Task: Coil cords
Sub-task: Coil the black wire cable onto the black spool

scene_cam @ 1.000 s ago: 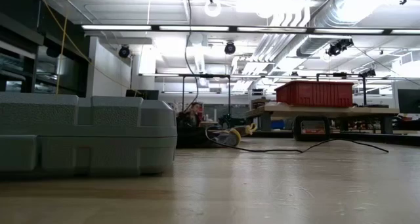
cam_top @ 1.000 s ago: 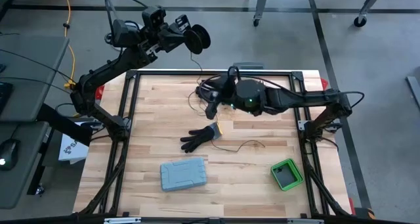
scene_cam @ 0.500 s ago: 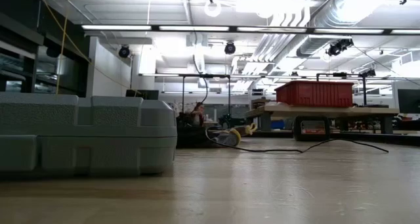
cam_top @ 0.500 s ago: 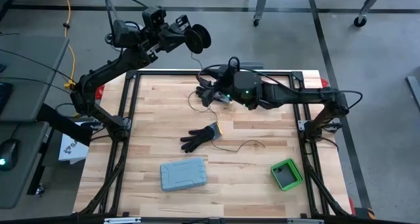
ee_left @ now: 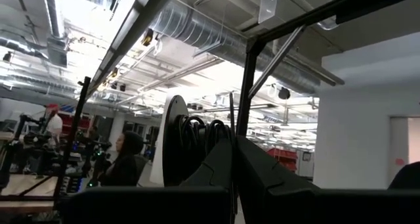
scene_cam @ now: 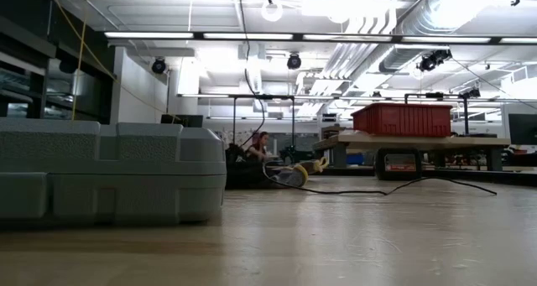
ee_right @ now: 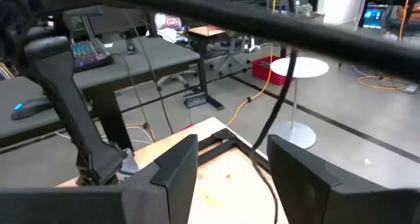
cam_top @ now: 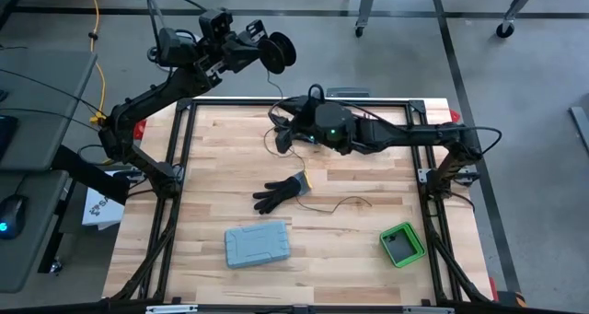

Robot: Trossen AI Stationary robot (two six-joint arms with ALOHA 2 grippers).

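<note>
The cord is one thin dark wire. Part of it is wound into a black coil [cam_top: 280, 50], held in the air past the table's far edge by my left gripper [cam_top: 265, 49], which is shut. From the coil a strand [cam_top: 275, 86] hangs down to the table, and its loose tail [cam_top: 345, 203] squiggles past a black glove [cam_top: 281, 192]. My right gripper [cam_top: 282, 137] is open over the far part of the table. In its wrist view the hanging strand [ee_right: 274, 122] runs between its two fingers; I cannot tell if it touches them. My left gripper has its two shut fingers [ee_left: 226, 161] on the coil's dark windings [ee_left: 200, 135], at the side of the ring nearest them. The fingers point slanting upward. The coil is lifted clear, standing on edge, and the strand below it hangs slack.
A grey plastic case [cam_top: 258, 245] lies near the front edge and fills the left of the low view [scene_cam: 109, 173]. A small green box [cam_top: 402, 244] sits at the front right. The black frame rail [cam_top: 304, 101] runs along the far edge. A yellow cable [cam_top: 95, 38] hangs beyond the table at the left.
My right gripper has moved toward the table's far left, closing in on the hanging strand, and has stayed open. My left gripper and the coil have kept still.
</note>
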